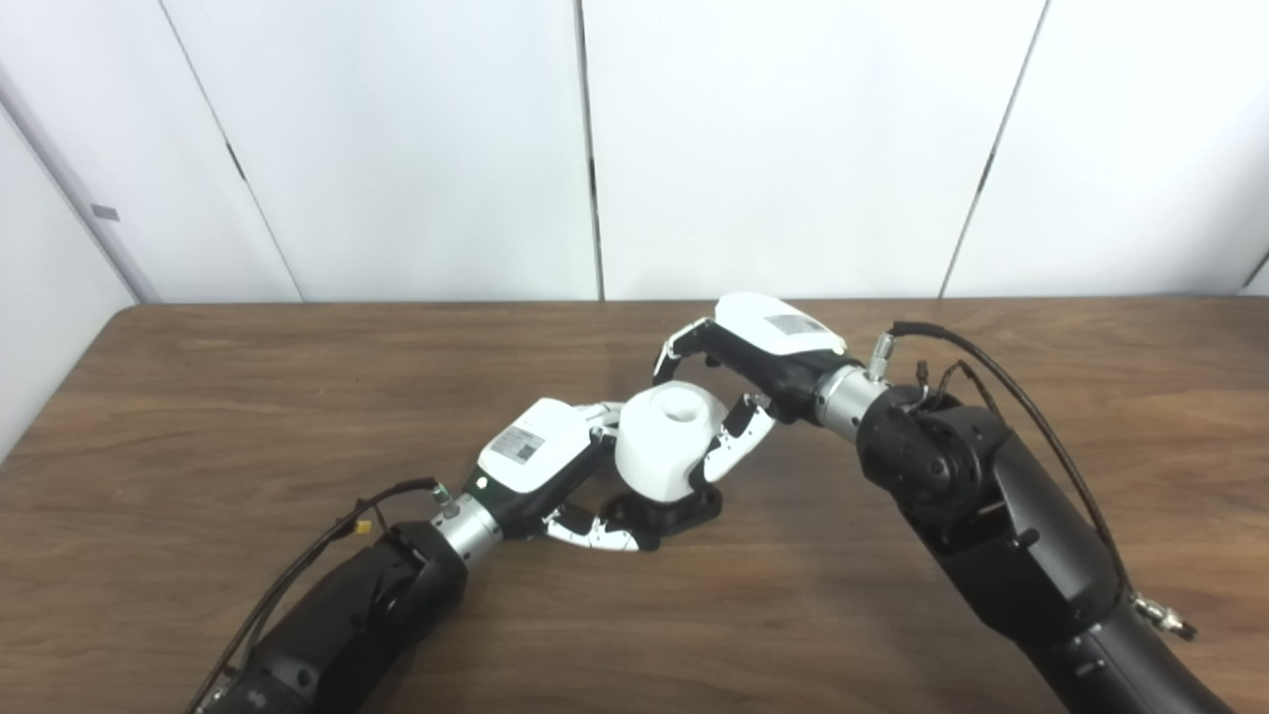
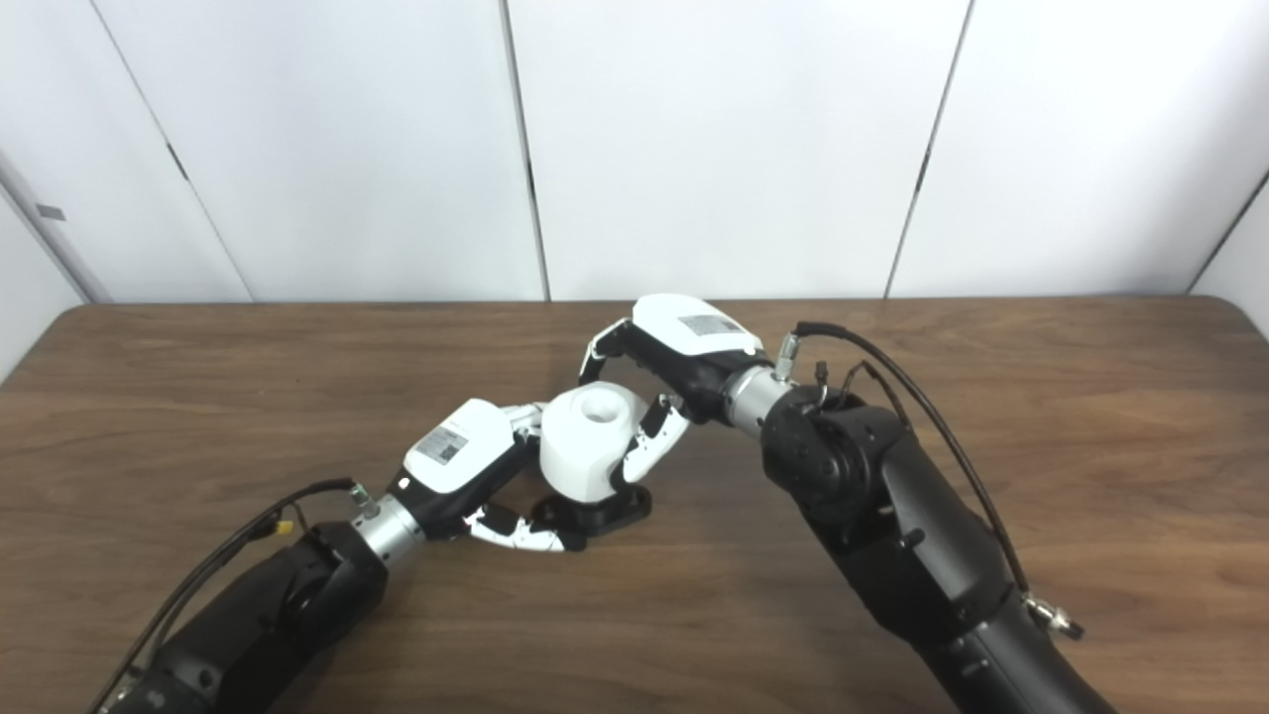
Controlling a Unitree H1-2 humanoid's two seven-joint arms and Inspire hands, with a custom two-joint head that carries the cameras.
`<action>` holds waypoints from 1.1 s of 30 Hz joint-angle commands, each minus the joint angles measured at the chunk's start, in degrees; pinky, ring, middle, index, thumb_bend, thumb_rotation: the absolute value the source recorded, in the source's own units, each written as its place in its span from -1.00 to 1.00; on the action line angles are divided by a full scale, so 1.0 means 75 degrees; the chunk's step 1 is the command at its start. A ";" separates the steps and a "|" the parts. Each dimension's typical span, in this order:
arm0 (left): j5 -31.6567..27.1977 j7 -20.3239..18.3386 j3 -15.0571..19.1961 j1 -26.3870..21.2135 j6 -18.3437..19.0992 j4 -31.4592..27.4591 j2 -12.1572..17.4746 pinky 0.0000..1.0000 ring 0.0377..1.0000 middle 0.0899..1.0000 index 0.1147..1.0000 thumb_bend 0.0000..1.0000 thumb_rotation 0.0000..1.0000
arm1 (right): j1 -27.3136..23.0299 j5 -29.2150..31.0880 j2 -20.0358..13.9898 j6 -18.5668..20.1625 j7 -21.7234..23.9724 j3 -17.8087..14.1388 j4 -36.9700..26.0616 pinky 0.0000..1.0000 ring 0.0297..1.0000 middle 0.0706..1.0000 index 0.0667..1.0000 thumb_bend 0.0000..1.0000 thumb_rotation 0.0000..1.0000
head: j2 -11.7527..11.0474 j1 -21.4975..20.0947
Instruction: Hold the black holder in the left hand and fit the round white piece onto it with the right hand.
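The long brown wood-grain desk carries everything, and the two black arms come up from the near edge to meet close to its middle. Of the two, the right hand is the higher, reaching in from the right. Its fingers are curled apart around the round white piece, one set arching past its far side and the white-tipped ones lying against the side facing the right arm. I judge it to be loosely cupping the piece, though whether the far fingers actually touch is hard to tell.

The left hand sits lower and to the left, its upper fingers reaching toward the white piece's left flank and its lower fingers stretched along the desk to the base of the black holder, so it seems to be bracing the holder.

The round white plastic piece, faceted and with a shallow round hollow in its top, stands between the two hands. Its axis is nearly upright, leaning a touch. Directly beneath it, the small black plastic holder rests on the desk, only its flared foot showing.

The move turns on that vertical line: the piece appears already over the holder, so the right hand would need to press straight down along it.
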 commanded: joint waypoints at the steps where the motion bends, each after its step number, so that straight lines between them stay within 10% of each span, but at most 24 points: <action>1: 0.0532 -0.0554 -0.0282 0.0075 0.0254 0.0068 -0.0077 0.43 0.68 0.59 -0.16 0.05 -0.85 | -0.0218 -0.0095 0.0081 -0.0220 0.0132 0.0247 0.0000 0.40 0.58 0.53 -0.11 0.05 -0.72 | 0.0038 0.0003; 33: 0.0450 -0.0553 -0.0248 0.0047 0.0262 0.0045 -0.0044 0.42 0.67 0.60 -0.17 0.05 -0.85 | -0.0576 0.0003 -0.0217 -0.0276 0.0900 0.0577 -0.0469 0.43 0.61 0.55 -0.11 0.04 -0.72 | 0.0141 0.0007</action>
